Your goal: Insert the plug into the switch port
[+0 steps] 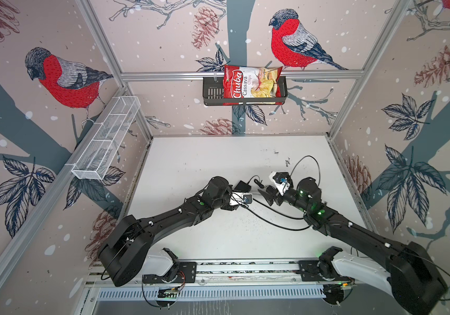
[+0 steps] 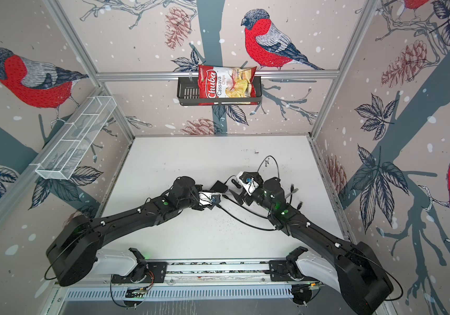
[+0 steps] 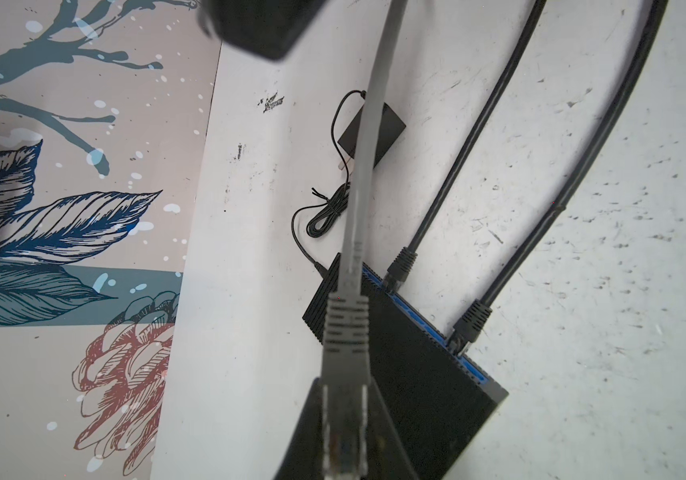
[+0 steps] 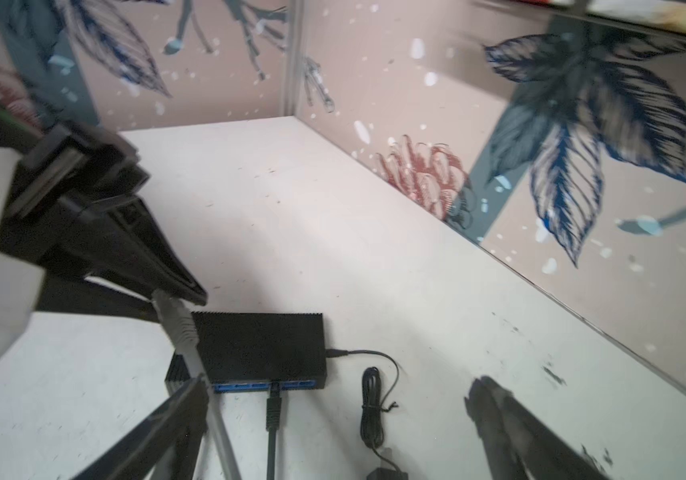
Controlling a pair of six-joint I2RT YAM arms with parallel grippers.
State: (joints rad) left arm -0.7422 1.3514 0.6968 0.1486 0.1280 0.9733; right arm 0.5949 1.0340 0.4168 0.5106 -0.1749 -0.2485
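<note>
Near the centre of both top views lies the flat black switch (image 1: 241, 186), its blue switch port (image 4: 241, 387) row along one long edge. Just by it the left gripper (image 3: 345, 386) pinches the grey plug (image 3: 345, 328), ribbed boot jutting out; the right gripper (image 4: 339, 386) gapes wide, gripping nothing.

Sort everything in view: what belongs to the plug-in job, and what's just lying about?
Job: grey plug, clamped in the left gripper; black switch box with its blue ports; open right gripper.
Lying about: chips bag in the black basket; white wire basket; power adapter; two black cables already plugged in.
</note>
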